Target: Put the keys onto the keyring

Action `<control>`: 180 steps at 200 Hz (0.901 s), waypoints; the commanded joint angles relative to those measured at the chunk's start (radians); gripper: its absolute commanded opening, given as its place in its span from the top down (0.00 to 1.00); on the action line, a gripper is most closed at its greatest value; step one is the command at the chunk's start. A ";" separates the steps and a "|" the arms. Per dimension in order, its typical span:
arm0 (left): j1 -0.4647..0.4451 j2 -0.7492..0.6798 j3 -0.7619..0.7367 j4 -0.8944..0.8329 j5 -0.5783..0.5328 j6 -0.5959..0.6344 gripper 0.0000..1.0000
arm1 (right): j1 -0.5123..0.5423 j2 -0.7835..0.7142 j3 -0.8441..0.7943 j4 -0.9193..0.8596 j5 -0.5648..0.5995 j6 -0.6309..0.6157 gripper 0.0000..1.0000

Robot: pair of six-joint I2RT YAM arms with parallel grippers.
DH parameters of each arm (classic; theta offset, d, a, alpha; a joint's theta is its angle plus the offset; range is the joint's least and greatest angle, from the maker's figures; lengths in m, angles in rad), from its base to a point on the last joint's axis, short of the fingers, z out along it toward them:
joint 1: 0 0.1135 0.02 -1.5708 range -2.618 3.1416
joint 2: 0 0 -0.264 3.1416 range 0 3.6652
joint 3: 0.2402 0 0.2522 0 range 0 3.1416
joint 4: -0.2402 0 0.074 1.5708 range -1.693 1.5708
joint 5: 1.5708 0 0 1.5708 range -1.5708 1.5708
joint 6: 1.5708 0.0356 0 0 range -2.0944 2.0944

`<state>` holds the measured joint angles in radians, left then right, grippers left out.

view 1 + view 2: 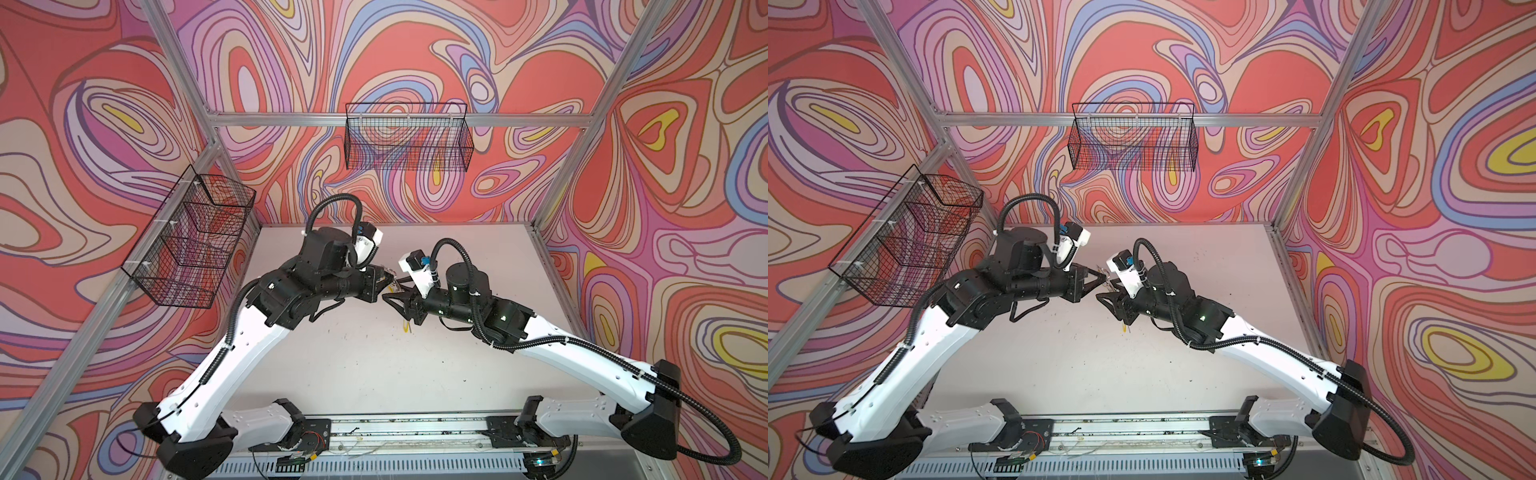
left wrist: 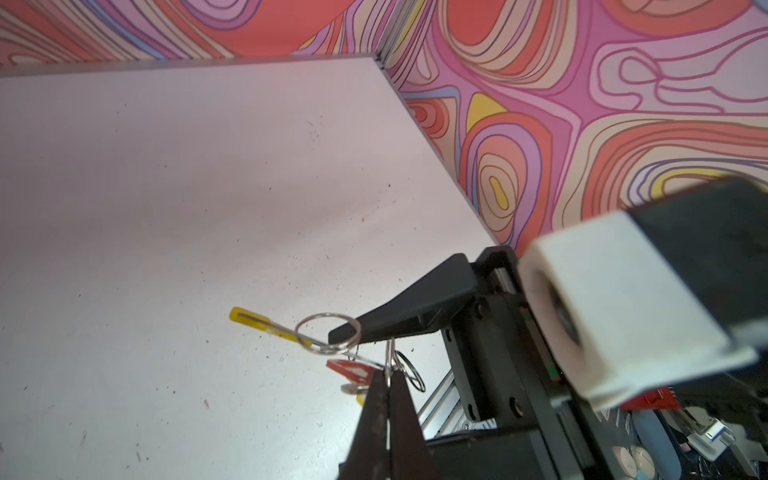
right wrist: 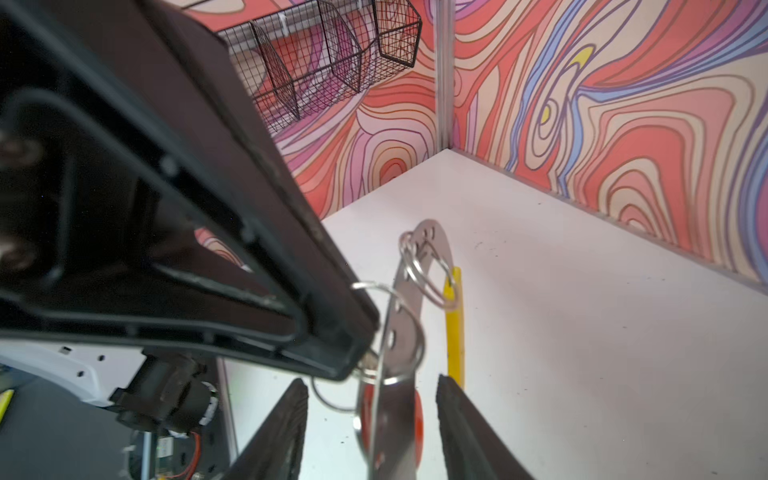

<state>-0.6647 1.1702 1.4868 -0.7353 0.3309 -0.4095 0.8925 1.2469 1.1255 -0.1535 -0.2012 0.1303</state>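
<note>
Mid-table, well apart from every edge of the white tabletop (image 1: 374, 374), the left gripper (image 2: 388, 380) pinched tight the large flat grey metal keyring (image 3: 401, 332), held on edge. The right gripper (image 3: 374, 380) stood open, fingers either side of it, not touching. A red-tagged silver key (image 2: 349, 368) sat against the ring.

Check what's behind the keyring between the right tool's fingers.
A red tag peeks out on both sides of the keyring. The keyring covers its middle, so nothing more of it can be seen. The right tool stands open.
</note>
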 commanded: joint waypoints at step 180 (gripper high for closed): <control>0.033 -0.153 -0.225 0.412 0.126 -0.015 0.91 | 0.002 -0.095 0.012 -0.079 0.288 -0.160 1.00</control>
<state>-0.6571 1.0534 1.2671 -0.3378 0.4316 -0.4004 0.9066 1.2068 1.1442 -0.2459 -0.0616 0.0223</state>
